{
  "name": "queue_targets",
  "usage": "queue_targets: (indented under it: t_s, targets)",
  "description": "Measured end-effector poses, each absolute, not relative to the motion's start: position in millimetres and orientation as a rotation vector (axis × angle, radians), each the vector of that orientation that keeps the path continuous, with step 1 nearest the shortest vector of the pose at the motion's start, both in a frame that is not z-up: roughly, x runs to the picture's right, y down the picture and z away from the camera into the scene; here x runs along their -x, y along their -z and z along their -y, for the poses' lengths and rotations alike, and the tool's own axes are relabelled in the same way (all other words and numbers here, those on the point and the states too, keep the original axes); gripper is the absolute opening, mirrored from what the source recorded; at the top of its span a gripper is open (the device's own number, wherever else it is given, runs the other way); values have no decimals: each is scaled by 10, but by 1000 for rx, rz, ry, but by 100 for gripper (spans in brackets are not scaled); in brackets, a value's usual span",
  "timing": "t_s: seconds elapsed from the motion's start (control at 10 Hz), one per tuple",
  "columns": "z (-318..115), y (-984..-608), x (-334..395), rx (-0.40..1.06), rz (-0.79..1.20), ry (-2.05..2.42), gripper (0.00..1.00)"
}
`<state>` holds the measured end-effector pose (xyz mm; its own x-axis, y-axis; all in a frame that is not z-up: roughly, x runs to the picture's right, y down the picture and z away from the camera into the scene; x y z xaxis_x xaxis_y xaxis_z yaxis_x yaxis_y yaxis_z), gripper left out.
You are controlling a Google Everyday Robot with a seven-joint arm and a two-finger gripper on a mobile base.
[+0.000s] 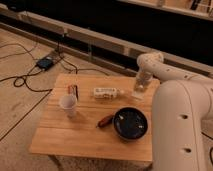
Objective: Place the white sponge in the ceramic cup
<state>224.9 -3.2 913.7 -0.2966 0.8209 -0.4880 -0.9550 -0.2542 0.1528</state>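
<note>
The sponge (135,95) is held up over the counter's back right edge, right of centre in the frame, a pale block showing just under the gripper (139,89). The gripper is lifting it with its fingers pressed together, pinching the sponge as far as I can judge (the block is mostly covered). The cup (68,104) is standing upright well apart, toward the counter's left side, mouth up.

The step in hand looks like raising the sponge for the carry. Doing it well is going to mean lifting straight up first, then crossing leftward high enough to clear the white bottle (106,93) lying between sponge and cup. The cup is narrow and light, so the sponge should be centred over the mouth and lowered inside before release; a brush against the rim could tip it.

A dark bowl (130,123) is sitting nearer the front, with a small reddish item (104,121) just beside it. The counter (75,142) is a low wooden slatted top. Cables (20,80) are trailing over the pale floor at the upper left, and a dark wall is running behind.
</note>
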Motion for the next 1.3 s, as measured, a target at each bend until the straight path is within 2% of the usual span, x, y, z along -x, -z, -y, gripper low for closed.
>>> queue_targets:
  t_s: [0.2, 0.5, 1.3]
  targets:
    - [324, -8909, -1813, 338, -386, -1716, 0]
    - [469, -8609, -1113, 343, -246, -1540, 0]
    - [318, -8114, 59, 410, -18, -1268, 0]
